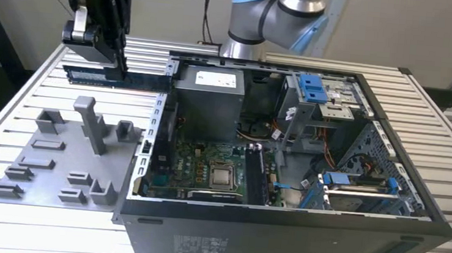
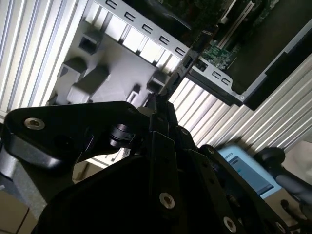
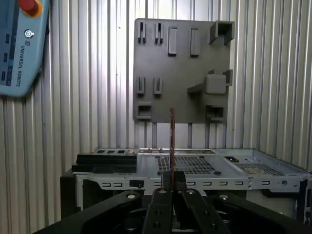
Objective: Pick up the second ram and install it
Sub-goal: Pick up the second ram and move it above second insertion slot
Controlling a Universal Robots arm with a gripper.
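Crosswise, the second ram (image 1: 87,76) sits clamped in the end effector (image 1: 121,67).

The table (image 1: 444,164) is ribbed, bright metal, the holder tray (image 1: 50,172) matt grey plastic, the computer case (image 1: 281,248) smooth matt dark sheet metal, and the gripper (image 3: 172,180) smooth black metal with a faint sheen

the second ram (image 1: 144,81) is dark blue-green. the tool (image 1: 121,67) is black. the holder tray (image 1: 50,166) is plain matte grey. the table (image 1: 14,108) is silver, striped by parallel ribs. the computer case (image 1: 281,248) is black outside; its motherboard (image 1: 198,167) is green, with bright blue clips (image 1: 313,88) nearby. the arm (image 1: 270,1) is silver with light blue caps. in the first wrist view the pendant (image 3: 19,48) is pale blue with a red button (image 3: 29,5).
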